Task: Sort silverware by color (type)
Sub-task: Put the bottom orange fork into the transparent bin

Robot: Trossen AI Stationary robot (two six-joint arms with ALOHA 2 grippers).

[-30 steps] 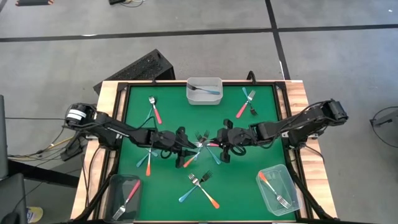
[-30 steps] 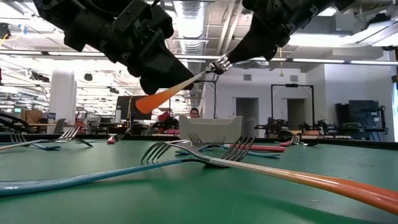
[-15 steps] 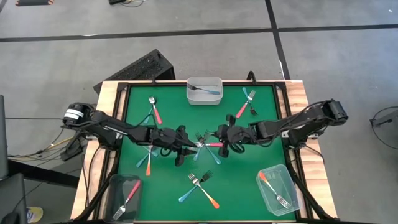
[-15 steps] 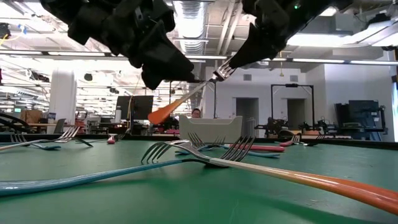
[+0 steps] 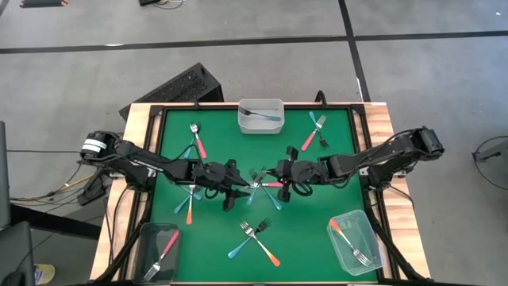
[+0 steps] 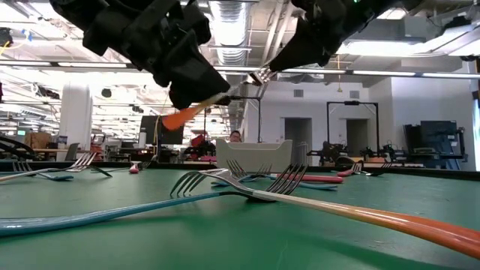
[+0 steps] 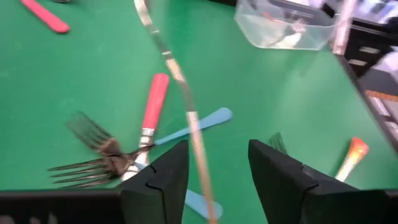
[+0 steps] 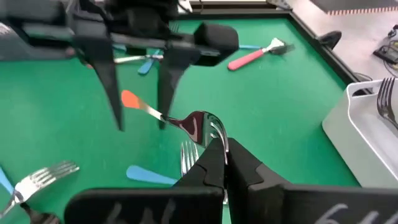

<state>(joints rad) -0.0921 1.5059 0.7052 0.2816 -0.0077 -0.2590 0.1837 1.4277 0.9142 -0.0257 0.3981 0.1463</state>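
Observation:
An orange-handled fork [image 8: 155, 111] hangs in the air over the middle of the green mat. My right gripper [image 8: 221, 148] is shut on its metal head. My left gripper [image 7: 214, 165] faces it from the table's left, open, with one finger on each side of the fork's thin handle [image 7: 186, 115]; whether a finger touches it, I cannot tell. In the low view the fork [image 6: 201, 107] runs between both dark grippers, its orange end [image 6: 172, 118] lowest. Below them, pink and light blue forks [image 5: 266, 193] lie crossed on the mat. My right gripper pinches the orange fork at its tined metal head [image 8: 208, 127] between the two fingertips. The fingers slant down from the table's right and lie along the fork. The fork is lifted clear, and its handle points toward the table's left and slightly down.
Clear containers sit at the far edge [image 5: 260, 116] with a blue fork, at the near right [image 5: 355, 242] with an orange one, and at the near left [image 5: 159, 248] with a pink one. More forks lie at far left [image 5: 195, 141], far right [image 5: 313, 133], left [image 5: 188, 206] and near middle [image 5: 255, 238].
My right gripper has barely moved and still holds the orange fork between my left gripper's fingers. The fork's orange end dipped, then rose, so the fork now lies closer to level.

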